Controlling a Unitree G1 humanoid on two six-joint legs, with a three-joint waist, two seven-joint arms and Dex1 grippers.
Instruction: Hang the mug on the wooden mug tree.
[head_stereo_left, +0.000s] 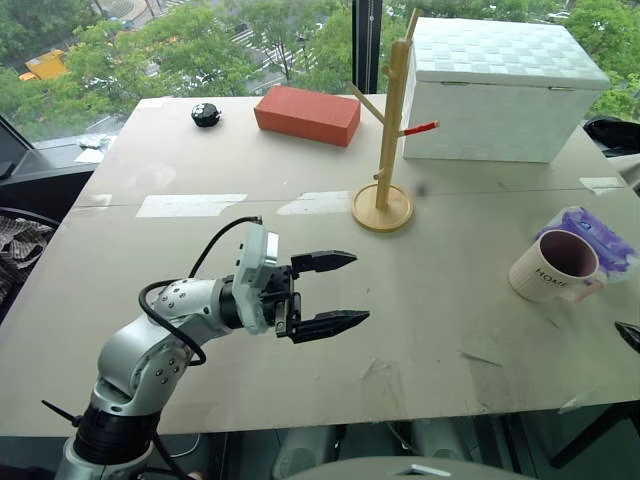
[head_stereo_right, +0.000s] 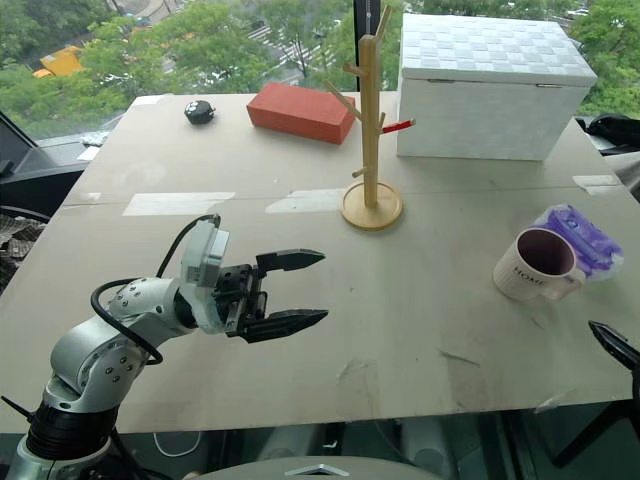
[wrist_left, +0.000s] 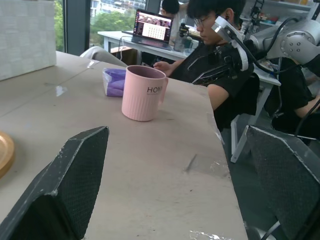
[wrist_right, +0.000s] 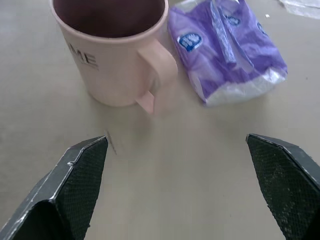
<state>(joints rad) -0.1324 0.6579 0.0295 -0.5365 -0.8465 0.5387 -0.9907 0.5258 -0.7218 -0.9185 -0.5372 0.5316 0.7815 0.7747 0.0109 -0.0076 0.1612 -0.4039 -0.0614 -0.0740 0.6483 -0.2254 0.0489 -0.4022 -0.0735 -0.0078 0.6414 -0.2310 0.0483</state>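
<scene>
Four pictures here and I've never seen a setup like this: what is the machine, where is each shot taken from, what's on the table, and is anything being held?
It is a two-armed humanoid robot. The two wide shots come from cameras in its head, looking down over a table. The other two come from cameras on its wrists, looking out between each hand's two black jaws.

On the table stand the mug, upright near the robot's right edge, with a purple packet just behind it. Farther back are the wooden mug tree, a red brick, a white box and a small black object.

The left gripper hangs open over the table, holding nothing. The right gripper is open too, facing the mug's handle but not touching it. A seated person shows beyond the table.
</scene>
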